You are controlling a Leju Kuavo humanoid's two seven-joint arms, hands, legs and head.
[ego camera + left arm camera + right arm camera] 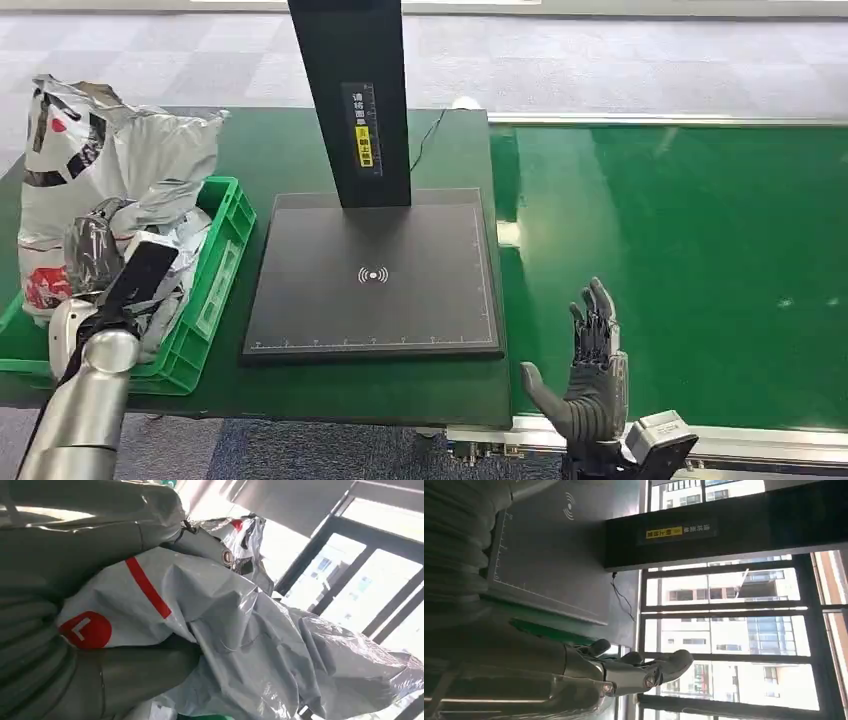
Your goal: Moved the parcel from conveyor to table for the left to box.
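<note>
My left hand [108, 268] is up above the green crate [226, 248] at the table's left end. In the left wrist view a grey-white parcel [165, 600] with a red stripe and a red round mark lies between the thumb [135, 677] and a finger [202, 545] of that hand, which grips it. More grey parcels [120, 150] are heaped in the crate behind it. My right hand [590, 365] stands upright over the near edge of the green conveyor [680, 260], fingers [644, 667] apart and holding nothing.
A black scanning plate [375, 275] with a tall black post [350, 90] covers the middle of the dark green table [300, 150]. The conveyor's metal rim [760, 435] runs along the near side. Carpeted floor lies beyond.
</note>
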